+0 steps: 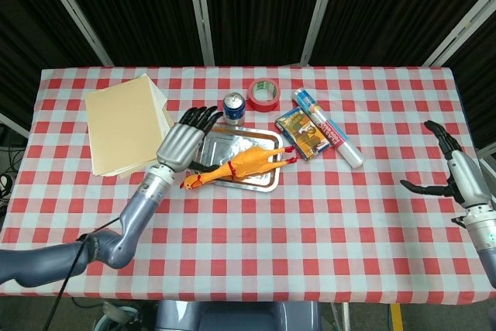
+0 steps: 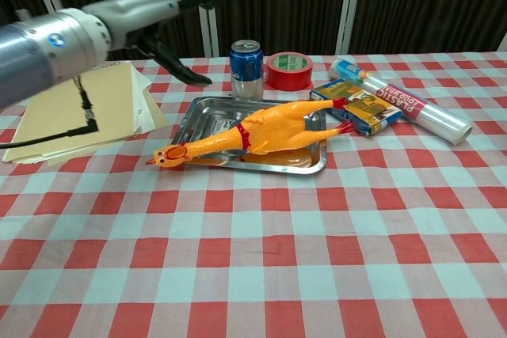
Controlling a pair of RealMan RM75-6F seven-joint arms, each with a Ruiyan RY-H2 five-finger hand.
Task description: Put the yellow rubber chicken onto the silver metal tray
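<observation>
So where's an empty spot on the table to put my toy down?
The whole near strip of the checkered table, in front of the silver tray, is bare. So is the stretch between the plastic wrap roll and the right hand. It is crowded at the back: folders, can, red tape, box.

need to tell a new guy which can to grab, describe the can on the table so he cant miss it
On the red-and-white checked table, find the silver metal tray near the middle with the yellow rubber chicken lying across it. Just behind the tray's far edge stands the can, next to a red tape roll. It is the only upright blue cylinder with a silver top.
</observation>
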